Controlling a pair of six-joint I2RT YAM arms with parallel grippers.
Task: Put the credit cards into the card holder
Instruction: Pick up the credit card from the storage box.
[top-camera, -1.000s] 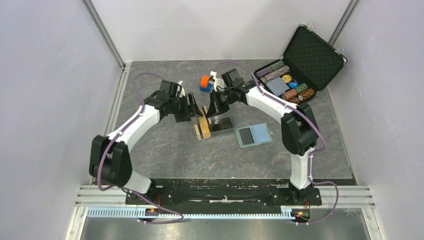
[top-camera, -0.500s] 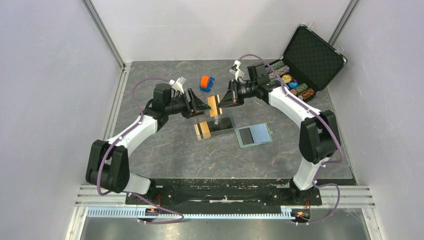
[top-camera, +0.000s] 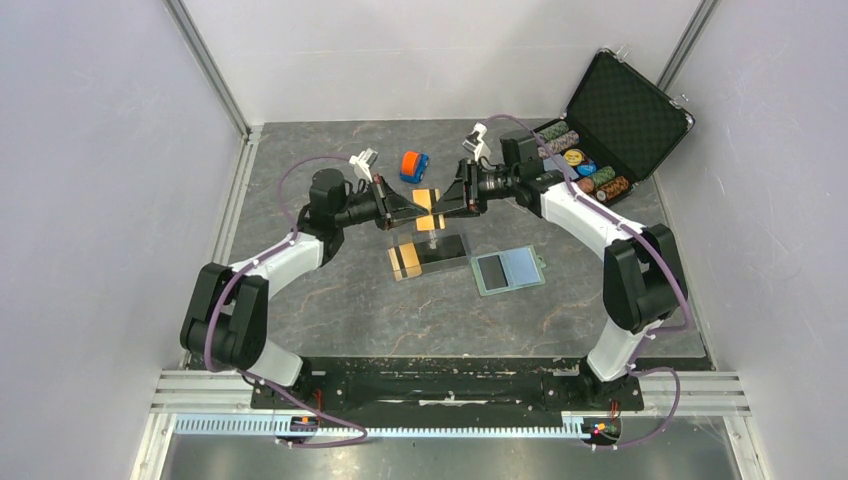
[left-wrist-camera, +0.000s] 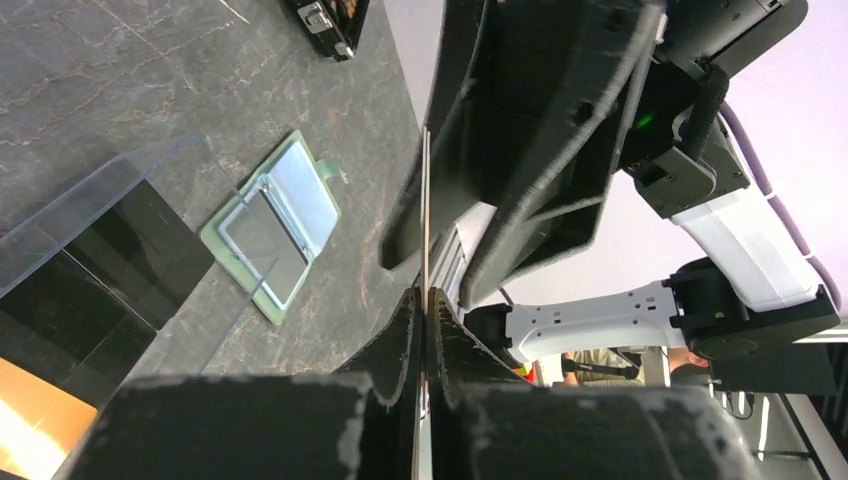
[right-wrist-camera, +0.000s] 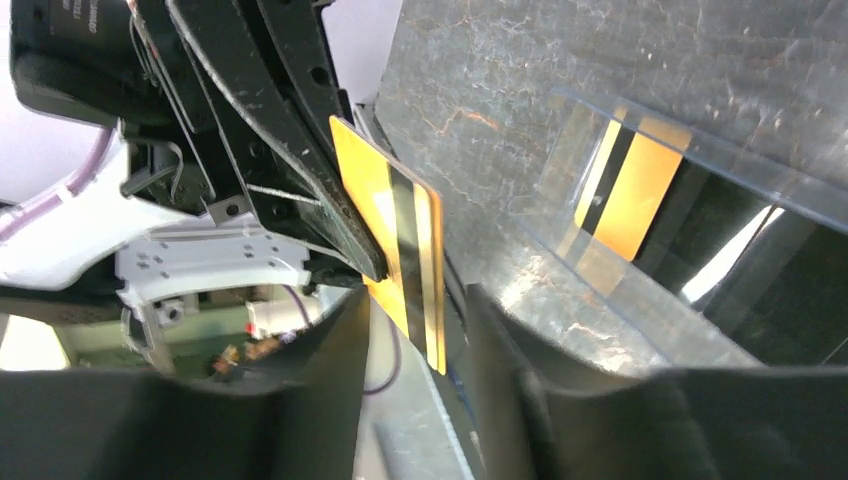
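Observation:
An orange-gold credit card (top-camera: 428, 205) with a dark stripe hangs in the air above the clear tray (top-camera: 455, 240). My left gripper (left-wrist-camera: 425, 300) is shut on it, and the card (left-wrist-camera: 426, 200) shows edge-on between its fingers. My right gripper (right-wrist-camera: 415, 310) faces it from the other side, open, with the card's (right-wrist-camera: 395, 240) far end lying loose between its fingers. The tray holds another orange card (top-camera: 404, 260) and black cards (left-wrist-camera: 110, 270). The sage-green card holder (top-camera: 508, 270) lies open and flat to the tray's right, pale blue inside.
An open black chip case (top-camera: 600, 140) full of chips stands at the back right. An orange-and-blue toy car (top-camera: 414, 166) sits just behind the two grippers. The enclosure walls rise on the left, the back and the right.
My right gripper lifted the orange card from the tray and has now opened. My left gripper came in from the left and shut on the card.

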